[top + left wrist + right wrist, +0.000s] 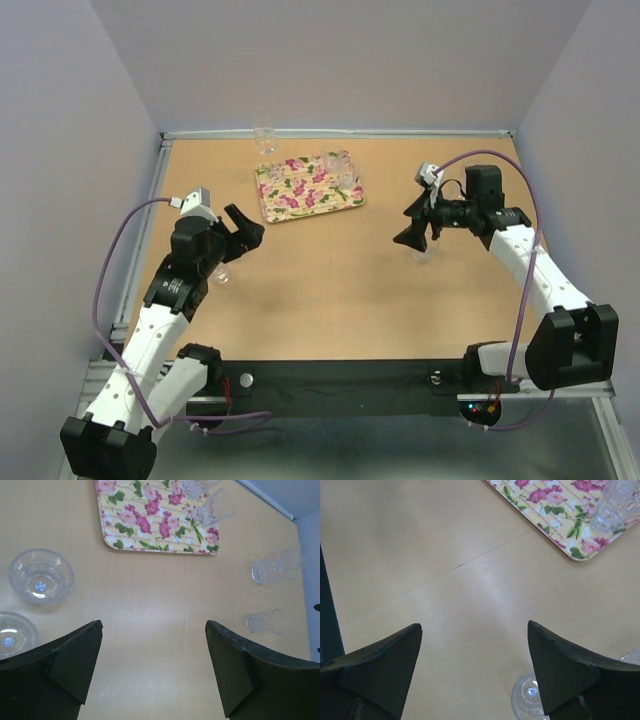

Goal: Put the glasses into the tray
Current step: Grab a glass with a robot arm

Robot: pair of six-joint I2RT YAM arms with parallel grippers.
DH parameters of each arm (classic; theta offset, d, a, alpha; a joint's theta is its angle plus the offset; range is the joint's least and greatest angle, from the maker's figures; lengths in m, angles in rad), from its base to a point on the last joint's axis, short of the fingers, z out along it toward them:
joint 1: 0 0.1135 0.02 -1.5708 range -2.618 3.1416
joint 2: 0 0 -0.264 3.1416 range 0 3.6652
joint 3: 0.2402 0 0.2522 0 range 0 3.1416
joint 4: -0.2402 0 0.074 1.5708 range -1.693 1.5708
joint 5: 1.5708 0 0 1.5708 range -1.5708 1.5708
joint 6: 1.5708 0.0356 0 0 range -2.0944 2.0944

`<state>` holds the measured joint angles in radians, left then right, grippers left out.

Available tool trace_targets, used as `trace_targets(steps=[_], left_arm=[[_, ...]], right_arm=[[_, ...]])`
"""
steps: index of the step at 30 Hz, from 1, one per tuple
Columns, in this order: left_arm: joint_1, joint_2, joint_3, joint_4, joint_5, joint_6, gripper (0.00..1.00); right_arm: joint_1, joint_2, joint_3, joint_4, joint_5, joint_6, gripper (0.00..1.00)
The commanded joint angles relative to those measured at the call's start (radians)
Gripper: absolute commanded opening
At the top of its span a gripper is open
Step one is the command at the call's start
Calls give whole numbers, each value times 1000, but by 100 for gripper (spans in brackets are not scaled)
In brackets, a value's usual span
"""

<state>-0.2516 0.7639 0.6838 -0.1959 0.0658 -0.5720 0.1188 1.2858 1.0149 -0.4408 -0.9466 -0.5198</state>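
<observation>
Glasses (pixel 212 510) stand on tray (pixel 135 527)

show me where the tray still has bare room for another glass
The tray is bare across its left half and near edge. Its far right corner is crowded: two glasses stand close together there. The table in front of the tray, between the left loose glass and the right loose glass, is open for passing.
</observation>
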Motion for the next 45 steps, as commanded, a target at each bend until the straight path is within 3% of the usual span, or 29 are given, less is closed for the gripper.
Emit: trace_targets(steps=[1,9,17,21,30,37,45], left_arm=[[0,0,22,-74,-23,-54,95],[0,52,-12,-135,-27,-103,90],[0,138,34,-102,-181,-55,88],[2,254,121,-85,-256,27,88],[8,449,238,-45,-247,148,83],[8,486,258,-45,-284,213,81],[11,583,246,-17,-233,219,68]], right_arm=[[-5,-3,-16,39,-15,-8,91],[-5,3,-16,39,-14,-9,91],[-5,6,-16,39,-12,-8,91],[-5,3,-18,39,-6,-9,91],[-5,9,-18,39,-15,-5,91],[-5,7,-18,39,-11,-8,91],[-5,10,-18,39,-3,-6,91]])
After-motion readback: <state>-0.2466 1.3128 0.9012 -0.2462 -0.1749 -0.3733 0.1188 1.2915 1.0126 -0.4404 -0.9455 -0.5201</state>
